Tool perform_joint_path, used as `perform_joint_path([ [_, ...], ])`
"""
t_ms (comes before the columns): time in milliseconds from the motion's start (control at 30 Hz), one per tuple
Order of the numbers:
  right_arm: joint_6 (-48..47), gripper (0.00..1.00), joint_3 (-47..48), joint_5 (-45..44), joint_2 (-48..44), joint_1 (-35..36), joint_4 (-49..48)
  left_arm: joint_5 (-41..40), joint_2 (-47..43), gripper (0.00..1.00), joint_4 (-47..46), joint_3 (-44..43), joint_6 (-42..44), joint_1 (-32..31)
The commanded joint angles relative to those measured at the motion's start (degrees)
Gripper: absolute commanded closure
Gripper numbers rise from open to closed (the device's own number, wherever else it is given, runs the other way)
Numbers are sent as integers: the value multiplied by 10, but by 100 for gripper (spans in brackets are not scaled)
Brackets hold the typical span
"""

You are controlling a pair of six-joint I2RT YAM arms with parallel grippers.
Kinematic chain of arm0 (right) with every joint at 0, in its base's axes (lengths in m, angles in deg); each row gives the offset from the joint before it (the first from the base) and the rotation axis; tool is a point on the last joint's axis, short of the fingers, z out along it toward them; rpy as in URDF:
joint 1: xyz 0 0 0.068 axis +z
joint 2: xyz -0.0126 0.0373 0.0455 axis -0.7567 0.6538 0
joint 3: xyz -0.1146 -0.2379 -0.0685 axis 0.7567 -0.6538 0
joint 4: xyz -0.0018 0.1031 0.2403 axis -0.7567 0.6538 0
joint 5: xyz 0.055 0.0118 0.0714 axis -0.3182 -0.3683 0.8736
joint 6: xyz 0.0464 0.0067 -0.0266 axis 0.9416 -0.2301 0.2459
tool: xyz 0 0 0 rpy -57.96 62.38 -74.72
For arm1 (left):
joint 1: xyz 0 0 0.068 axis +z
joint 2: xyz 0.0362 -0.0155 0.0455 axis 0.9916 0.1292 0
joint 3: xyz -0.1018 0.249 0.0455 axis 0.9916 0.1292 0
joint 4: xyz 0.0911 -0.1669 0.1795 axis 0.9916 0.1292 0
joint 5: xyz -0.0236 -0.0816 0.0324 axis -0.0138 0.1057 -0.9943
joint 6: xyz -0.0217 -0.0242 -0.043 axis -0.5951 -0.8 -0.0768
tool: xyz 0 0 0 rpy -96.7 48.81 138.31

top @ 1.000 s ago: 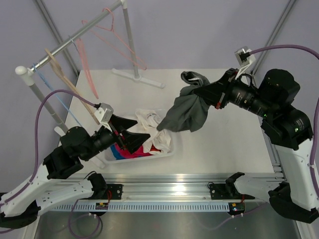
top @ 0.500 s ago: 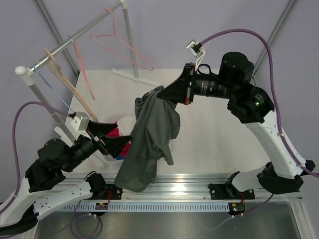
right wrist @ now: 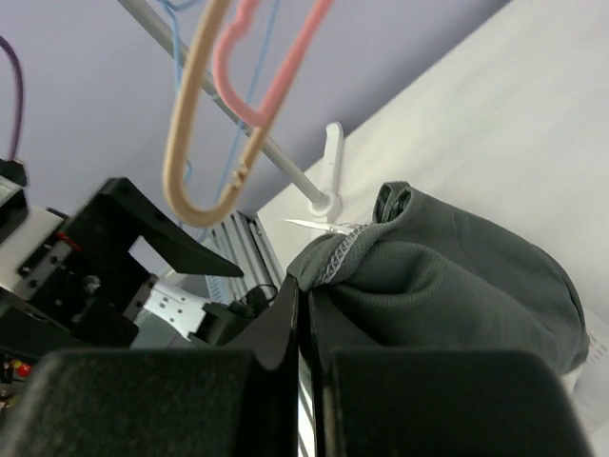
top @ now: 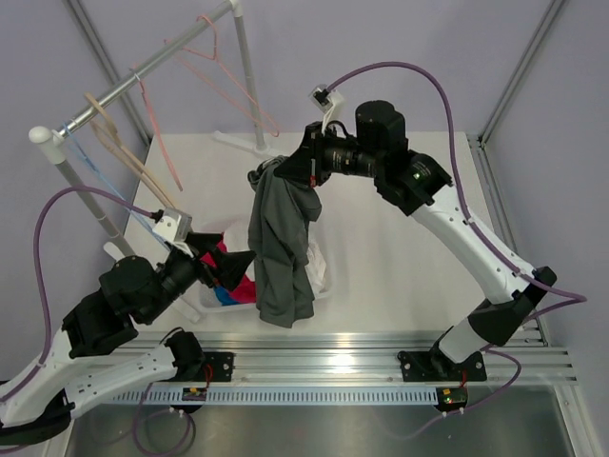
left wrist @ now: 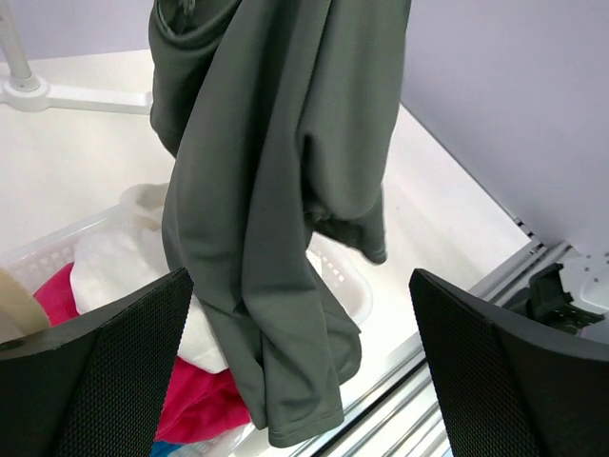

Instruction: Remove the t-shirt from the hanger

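The dark grey t-shirt [top: 284, 238] hangs free of any hanger, bunched at its top edge in my right gripper [top: 285, 174], which is shut on its stitched hem [right wrist: 333, 262]. The shirt drapes down over the basket. My left gripper [top: 233, 267] is open just left of the hanging shirt. In the left wrist view the shirt [left wrist: 276, 190] hangs in front of the gap between the wide-open fingers [left wrist: 95, 381]. The thin salmon-pink hanger [top: 213, 38] hangs bare on the rail at the back left.
A white basket [top: 325, 278] holds white [left wrist: 114, 276] and red [left wrist: 200, 400] clothes under the shirt. The rail [top: 124, 88] carries a thicker pink hanger [top: 157, 124], a beige hanger [top: 124, 152] and a thin blue one. The rail's foot [top: 262, 148] stands behind.
My right arm has swung the shirt left and lowered it, so it now hangs over the basket rather than past the table's front edge. This has brought it closer to my left gripper.
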Motion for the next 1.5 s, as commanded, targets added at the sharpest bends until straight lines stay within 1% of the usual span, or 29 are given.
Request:
perform_joint_path([
  [0,20,100,-124,-44,-58,6,-123,-38,-5,1,-24,17,-11,-1],
  [33,47,100,-225,-47,-73,10,-205,-40,-14,1,-34,38,-16,-1],
  [100,67,100,-314,-99,-96,21,-264,-48,-19,1,-72,66,-30,-1],
  [133,75,100,-380,-118,-97,33,-303,-51,-18,1,-82,78,-35,-1],
  [200,90,100,-444,-170,-82,43,-325,-61,1,1,-95,100,-49,-1],
  [233,91,100,-458,-200,-61,50,-328,-62,8,1,-105,105,-54,-1],
  [300,99,100,-487,-226,-40,56,-332,-64,24,1,-115,120,-57,-1],
  [367,106,99,-501,-241,-9,58,-337,-84,27,1,-131,139,-62,-1],
  [400,112,97,-508,-243,1,58,-335,-89,26,1,-136,144,-63,-1],
  [433,116,93,-510,-248,19,58,-335,-92,27,1,-141,149,-66,-1],
  [467,118,86,-512,-253,27,58,-332,-97,28,1,-143,160,-71,-1],
  [567,122,75,-521,-261,49,58,-341,-94,25,1,-147,182,-92,0],
  [633,121,70,-520,-267,56,58,-332,-89,24,1,-145,198,-96,-1],
  [667,122,62,-521,-268,55,58,-328,-80,29,1,-141,201,-94,-1],
  [767,119,56,-526,-271,39,58,-328,-74,45,1,-106,203,-102,-1],
  [800,119,50,-525,-272,34,58,-326,-70,56,1,-100,207,-104,-1],
  [867,112,44,-514,-275,10,58,-305,-55,67,1,-98,224,-111,-1],
  [900,104,39,-498,-275,-6,58,-295,-48,76,1,-94,231,-115,-1],
  [933,104,36,-498,-276,-12,58,-290,-47,81,2,-93,235,-117,-1],
  [967,96,34,-482,-275,-20,58,-253,-47,83,4,-91,236,-120,-1],
  [1033,91,26,-471,-288,-43,58,-237,-57,91,9,-83,240,-124,-1],
  [1067,90,25,-464,-292,-51,57,-225,-62,94,14,-81,241,-126,-1],
  [1133,83,21,-460,-299,-72,57,-218,-65,98,21,-81,246,-131,-1],
  [1167,83,19,-457,-315,-80,56,-206,-62,101,29,-86,249,-134,-1],
  [1200,80,17,-451,-320,-85,57,-200,-55,102,34,-92,250,-133,-1],
  [1233,80,17,-451,-321,-87,57,-194,-55,102,38,-97,253,-133,-1],
  [1367,76,16,-441,-327,-116,56,-171,-60,122,41,-123,257,-135,-1],
  [1400,76,16,-443,-333,-124,57,-170,-60,128,50,-126,255,-135,-1],
  [1467,76,16,-452,-342,-147,57,-165,-60,143,63,-134,250,-136,-1],
])
